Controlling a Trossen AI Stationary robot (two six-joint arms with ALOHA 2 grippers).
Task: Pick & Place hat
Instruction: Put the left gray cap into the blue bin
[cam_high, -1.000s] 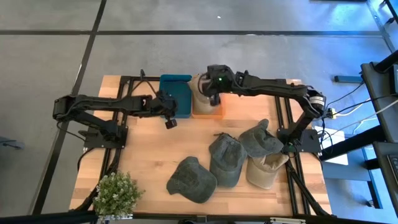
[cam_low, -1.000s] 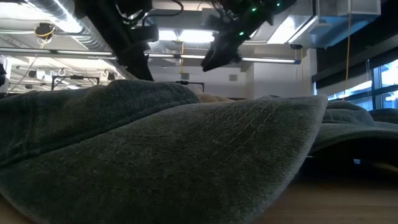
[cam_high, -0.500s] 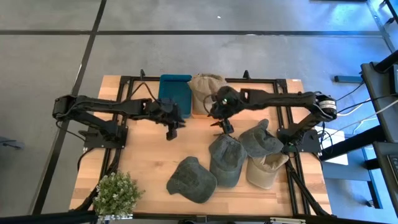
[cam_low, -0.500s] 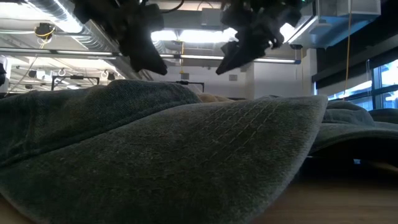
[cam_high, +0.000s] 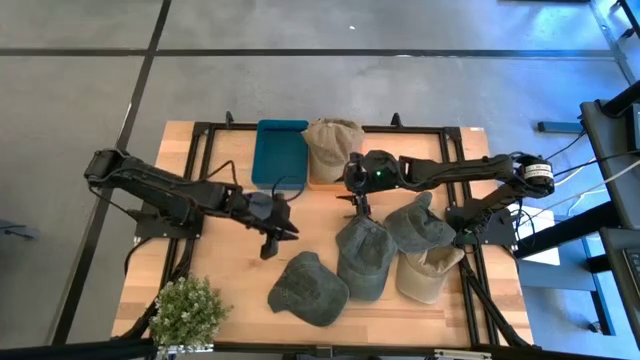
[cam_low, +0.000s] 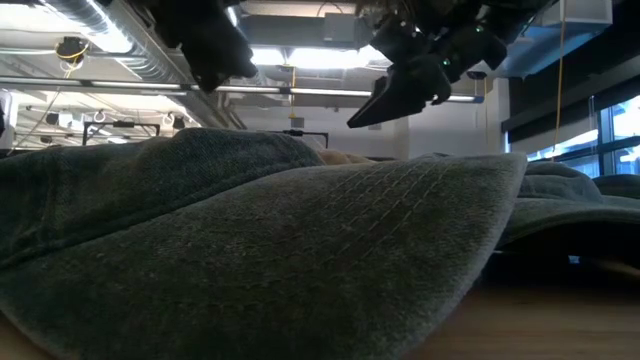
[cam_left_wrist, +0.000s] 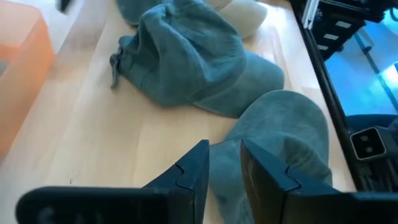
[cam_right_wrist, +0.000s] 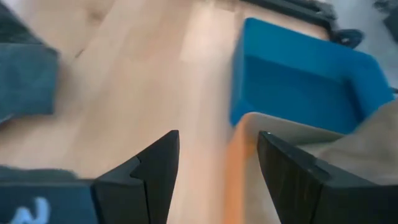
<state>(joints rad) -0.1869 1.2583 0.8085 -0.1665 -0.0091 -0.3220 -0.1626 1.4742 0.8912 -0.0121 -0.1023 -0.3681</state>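
Three dark grey-green hats (cam_high: 305, 290) (cam_high: 362, 258) (cam_high: 418, 226) and a beige hat (cam_high: 428, 274) lie on the near half of the table. Another beige hat (cam_high: 333, 143) rests in the orange bin (cam_high: 345, 182) at the far edge. My left gripper (cam_high: 268, 245) (cam_left_wrist: 224, 155) hovers beside the nearest-left hat (cam_left_wrist: 280, 137), fingers a narrow gap apart and holding nothing. My right gripper (cam_high: 358, 207) (cam_right_wrist: 217, 143) is half open and empty, in the air between the orange bin and the middle hat.
A blue bin (cam_high: 280, 150) (cam_right_wrist: 298, 74) stands beside the orange one at the far edge. A potted plant (cam_high: 188, 312) sits at the near left corner. Bare wood (cam_high: 230, 270) lies left of the hats. One hat (cam_low: 300, 250) fills the low view's foreground.
My right gripper has drawn back from over the beige hat in the orange bin toward the near edge, leaving that hat in the bin. My left gripper has moved from beside the blue bin toward the near edge, close to the nearest-left hat.
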